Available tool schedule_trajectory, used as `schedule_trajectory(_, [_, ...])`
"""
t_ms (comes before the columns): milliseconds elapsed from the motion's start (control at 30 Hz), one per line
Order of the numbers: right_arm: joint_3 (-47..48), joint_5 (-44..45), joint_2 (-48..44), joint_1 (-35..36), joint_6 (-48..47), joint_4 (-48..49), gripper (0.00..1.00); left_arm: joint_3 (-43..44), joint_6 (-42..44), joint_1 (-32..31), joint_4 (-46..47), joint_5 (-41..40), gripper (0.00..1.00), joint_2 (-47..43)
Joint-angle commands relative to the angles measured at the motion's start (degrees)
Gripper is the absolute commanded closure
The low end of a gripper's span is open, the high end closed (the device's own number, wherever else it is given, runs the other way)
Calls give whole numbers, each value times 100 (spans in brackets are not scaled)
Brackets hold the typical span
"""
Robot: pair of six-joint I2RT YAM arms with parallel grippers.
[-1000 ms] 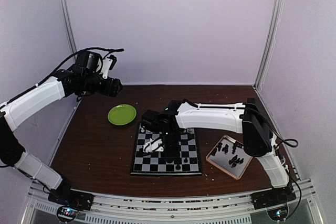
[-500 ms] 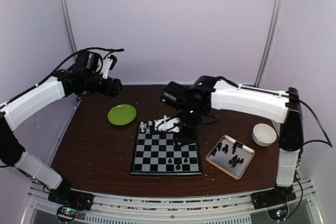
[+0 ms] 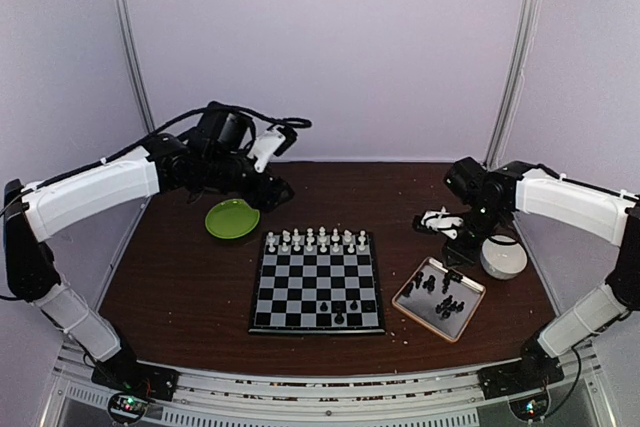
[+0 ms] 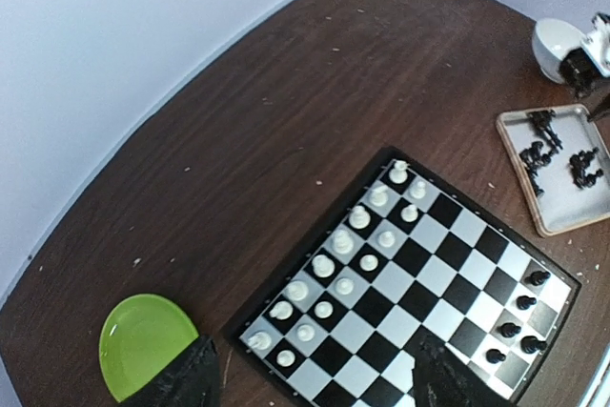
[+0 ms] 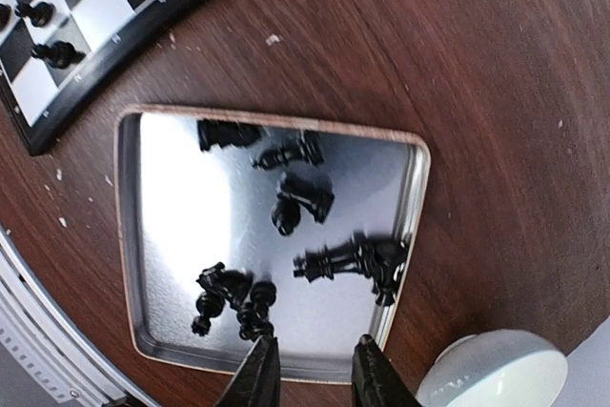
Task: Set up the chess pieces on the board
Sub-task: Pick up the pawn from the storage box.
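**A:** Chess pieces [image 3: 315, 240] are being shown in two places. White pieces [image 4: 348, 240] are being seen standing in two rows along the far edge of the board [image 3: 300, 292], which is lying flat at the middle of the table [image 3: 180, 277]. A few black pieces [image 3: 345, 312] are standing by the board's near right corner. The others are lying jumbled in a tray [image 3: 405, 303] just to the right of the board.

**B:** How is the left arm being held?

**A:** The left arm [image 3: 95, 192] is being stretched up and inward from the left side, with its wrist raised well above the table, over a green plate [image 3: 232, 218]. The left gripper [image 4: 310, 378] is being aimed down toward the board. Its jaws are being held wide apart, with nothing between them.

**B:** And the right arm?

**A:** The right arm [image 3: 570, 202] is being reached in from the right edge. The right gripper [image 5: 315, 374] is being held above the tray's far side, near a white bowl [image 3: 503, 256]. Its fingertips [image 5: 255, 374] are being held slightly apart over the tray's rim, and nothing is being gripped.
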Motion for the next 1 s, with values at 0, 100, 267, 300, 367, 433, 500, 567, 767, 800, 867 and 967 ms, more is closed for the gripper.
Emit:
schedule_trajectory(0, [-533,-190,-520,-484,-92,399,73,618,349,-802,-191,-464,30,719])
schedule_trajectory(100, [-770,-218,-554,-615,-273,448,73,1038,146,-1168,-174,-457,30,1292])
schedule_trajectory(267, [-821,-341,-254,-533,-475,614,72,1372,-329,-1592,264,-429,30,1866])
schedule_trajectory(300, [-796,-404,-198,-478,-529,625,72,1367,-474,-1638,352,-395,30,1896])
schedule_trajectory(367, [-722,-498,-91,-341,-602,618,72,1232,-761,-1679,591,-321,30,1848])
schedule_trajectory(433, [-642,-491,23,-148,-625,636,72,870,-1038,-1691,950,-350,29,1676])
schedule_trajectory(500, [-548,-434,179,8,-622,650,72,345,-1241,-1689,1389,-557,27,1394])
schedule_trajectory(567, [-457,-375,368,113,-602,687,72,-78,-1373,-1694,1644,-804,26,1108])
schedule_trajectory(767, [-459,-29,858,292,-474,883,73,-572,-1598,-1681,1651,-1340,25,726])
schedule_trajectory(800, [-443,6,907,307,-463,885,73,-620,-1619,-1685,1675,-1331,25,710])
schedule_trajectory(867, [-436,48,975,338,-422,912,73,-678,-1645,-1681,1707,-1307,25,707])
schedule_trajectory(967, [-428,84,1050,348,-393,955,74,-712,-1626,-1681,1742,-1273,25,707])
